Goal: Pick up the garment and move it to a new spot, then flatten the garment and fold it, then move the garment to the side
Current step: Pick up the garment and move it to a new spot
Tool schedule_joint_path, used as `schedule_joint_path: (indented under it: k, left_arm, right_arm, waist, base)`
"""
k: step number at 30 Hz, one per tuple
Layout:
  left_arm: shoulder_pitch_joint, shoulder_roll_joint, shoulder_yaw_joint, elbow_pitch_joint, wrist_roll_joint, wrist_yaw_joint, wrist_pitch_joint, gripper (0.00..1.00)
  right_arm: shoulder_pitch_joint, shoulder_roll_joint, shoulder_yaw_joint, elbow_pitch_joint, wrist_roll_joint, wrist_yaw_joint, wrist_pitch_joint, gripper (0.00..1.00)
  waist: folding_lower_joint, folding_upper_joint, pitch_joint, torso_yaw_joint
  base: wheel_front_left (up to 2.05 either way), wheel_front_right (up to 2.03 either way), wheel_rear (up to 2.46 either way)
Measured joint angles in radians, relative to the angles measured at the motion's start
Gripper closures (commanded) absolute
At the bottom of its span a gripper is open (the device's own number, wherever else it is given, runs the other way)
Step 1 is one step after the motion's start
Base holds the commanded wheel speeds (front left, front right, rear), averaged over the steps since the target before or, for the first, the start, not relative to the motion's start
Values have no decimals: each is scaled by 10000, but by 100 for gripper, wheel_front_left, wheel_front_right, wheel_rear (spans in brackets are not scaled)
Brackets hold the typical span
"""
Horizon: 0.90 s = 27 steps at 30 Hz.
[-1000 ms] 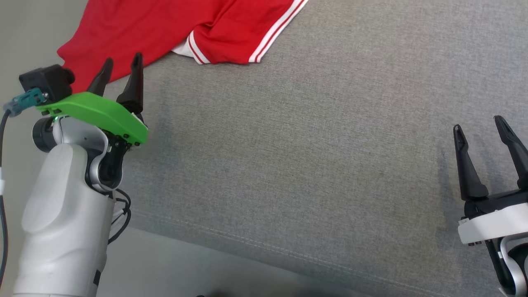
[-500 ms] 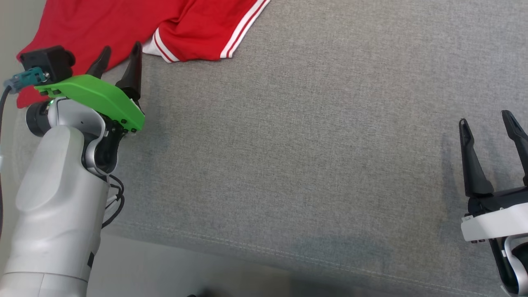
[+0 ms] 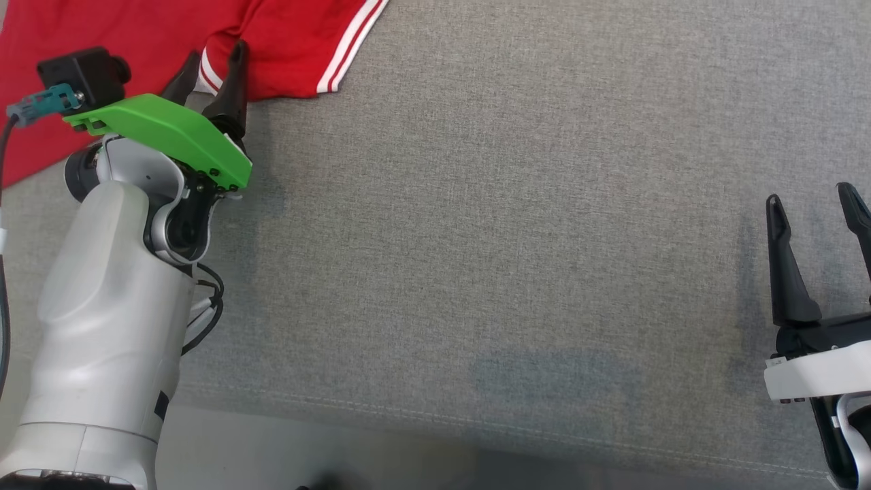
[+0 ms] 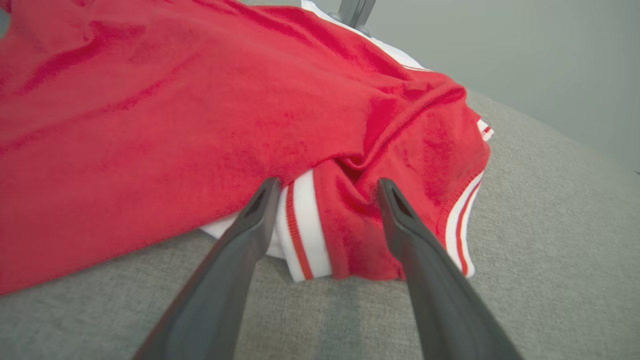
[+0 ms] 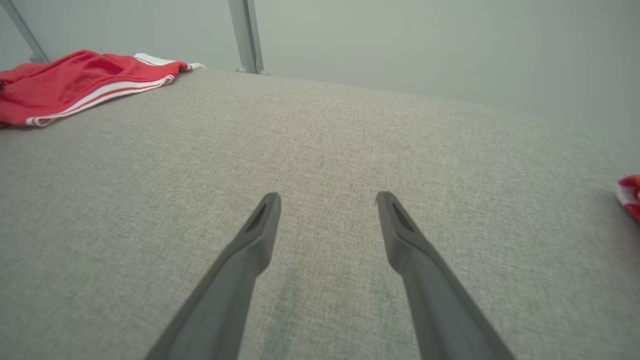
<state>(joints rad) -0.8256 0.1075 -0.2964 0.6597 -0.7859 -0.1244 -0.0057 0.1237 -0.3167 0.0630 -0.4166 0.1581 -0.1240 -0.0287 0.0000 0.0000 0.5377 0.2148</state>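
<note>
On grey fabric surface (image 3: 510, 238), red garment (image 3: 102, 27).

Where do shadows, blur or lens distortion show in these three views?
Head view: soft even light, faint shadows on the grey cushion beside the left gripper and right gripper. Left wrist view: red garment fairly sharp, the near fingers blurred. Right wrist view: wide-angle lens bows the cushion's far edge.

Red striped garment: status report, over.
Left tool open at edge of crumpled red white-striped garment, not gripping. Right tool open over grey fabric surface. Nothing in the way.
</note>
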Motion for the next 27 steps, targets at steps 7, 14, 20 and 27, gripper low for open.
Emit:
schedule_joint_path:
  k: [7, 14, 20, 27]
  left_arm:
    - [-144, -36, -364, 211, -159, 0, -59, 0]
    - [-151, -395, -1149, 69, -765, 0, -52, 100]
    - [-132, -596, -1745, -462, -980, 0, -313, 100]
    - [292, -907, -2934, -1831, -2065, 0, -493, 100]
  right_arm:
    - [85, 77, -184, -58, -48, -6, -42, 0]
    - [84, 261, -173, 29, -86, -8, -176, 0]
    - [47, 508, 67, 328, -65, -8, -435, 0]
    - [-173, 991, 407, 1045, 222, -4, -830, 0]
  waist:
    - [0, 0, 194, -112]
    - [0, 0, 81, -100]
    - [0, 0, -179, -120]
    - [0, 0, -656, -234]
  base:
    - [0, 0, 0]
    - [0, 0, 0]
    - [0, 0, 0]
    - [0, 0, 0]
